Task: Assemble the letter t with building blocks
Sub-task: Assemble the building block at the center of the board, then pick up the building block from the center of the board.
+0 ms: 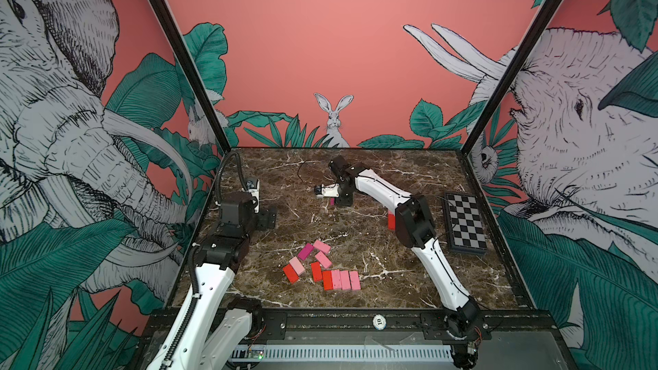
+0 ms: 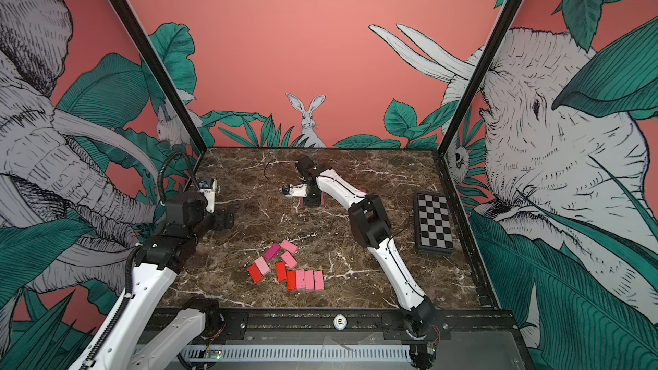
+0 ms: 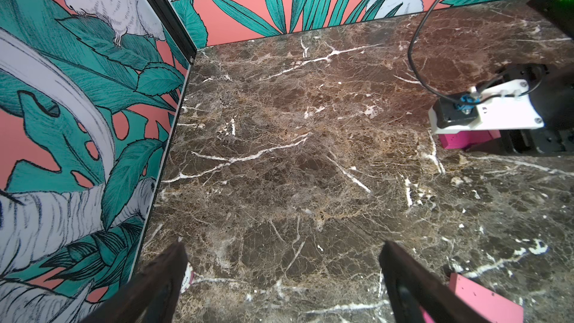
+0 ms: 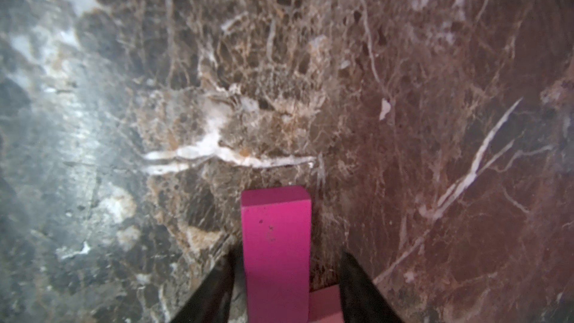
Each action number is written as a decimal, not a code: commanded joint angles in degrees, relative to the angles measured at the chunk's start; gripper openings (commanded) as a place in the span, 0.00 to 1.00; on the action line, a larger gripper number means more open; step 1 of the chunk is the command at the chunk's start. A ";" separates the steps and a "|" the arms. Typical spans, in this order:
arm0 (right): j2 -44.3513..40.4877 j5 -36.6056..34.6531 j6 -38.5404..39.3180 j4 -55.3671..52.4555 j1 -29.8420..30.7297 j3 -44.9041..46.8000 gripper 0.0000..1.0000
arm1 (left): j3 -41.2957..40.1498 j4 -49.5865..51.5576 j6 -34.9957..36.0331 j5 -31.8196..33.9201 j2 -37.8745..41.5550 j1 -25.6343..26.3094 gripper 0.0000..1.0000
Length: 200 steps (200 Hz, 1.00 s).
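Right gripper (image 4: 287,254) parted, straddling magenta block (image 4: 276,237) without touching, left gripper (image 3: 282,243) spread wide, round token (image 1: 379,321) marked 10

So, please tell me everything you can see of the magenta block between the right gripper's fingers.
The magenta block is a small rectangular piece, matt, with a few dark specks. It rests on the marble table, pointing out from between the fingers of the right gripper, which stand apart from both its sides. A paler pink block shows beside it; contact unclear.
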<state>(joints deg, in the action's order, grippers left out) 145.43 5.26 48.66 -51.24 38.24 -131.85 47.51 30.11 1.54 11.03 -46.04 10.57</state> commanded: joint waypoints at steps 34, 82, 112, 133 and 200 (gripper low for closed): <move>-5.64 2.90 -5.64 1.15 -0.09 0.63 0.77 | -0.65 -0.45 0.57 0.35 0.66 -0.09 0.99; -16.19 4.33 -16.89 8.27 -0.11 8.53 0.81 | -0.59 -0.31 0.56 0.50 0.85 -0.19 0.99; -23.81 6.15 -25.42 9.55 0.54 17.75 0.78 | -0.66 -0.38 0.53 0.51 0.98 -0.19 0.99; -29.28 7.30 -30.69 11.43 2.15 26.62 0.75 | -0.51 -0.27 0.64 0.51 0.91 -0.28 0.99; -34.30 9.53 -43.41 16.70 12.41 44.97 0.59 | -0.40 -0.31 0.39 0.75 1.84 -1.05 0.99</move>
<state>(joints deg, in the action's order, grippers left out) 111.28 12.80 13.50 -38.37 47.57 -89.65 47.51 30.11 1.56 11.44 -45.28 10.07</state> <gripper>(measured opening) 0.622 0.991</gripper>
